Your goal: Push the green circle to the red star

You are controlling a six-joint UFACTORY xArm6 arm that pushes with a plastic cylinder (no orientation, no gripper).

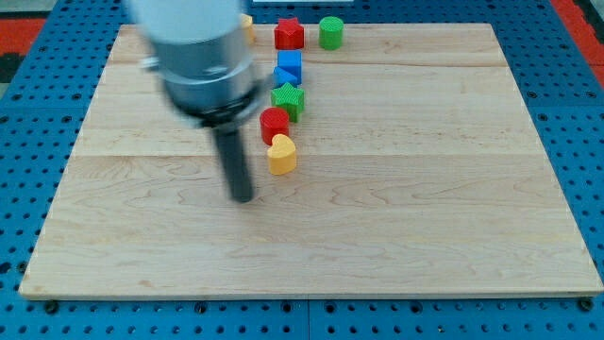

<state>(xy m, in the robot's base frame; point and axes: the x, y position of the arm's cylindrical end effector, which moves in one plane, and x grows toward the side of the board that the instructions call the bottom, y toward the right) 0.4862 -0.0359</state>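
Camera view, pale wooden board [425,236], blue pegboard surround [19,189], tip [243,197] left of yellow block [281,156]

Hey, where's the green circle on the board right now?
The green circle sits at the view's top edge of the board, right of centre, just right of the red star. My tip is far below it, left of the yellow heart.

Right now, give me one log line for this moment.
tip left-below yellow heart | green circle right of red star, small gap | not pushing

no readable text, labels, brands, numbers or signs on anything in view
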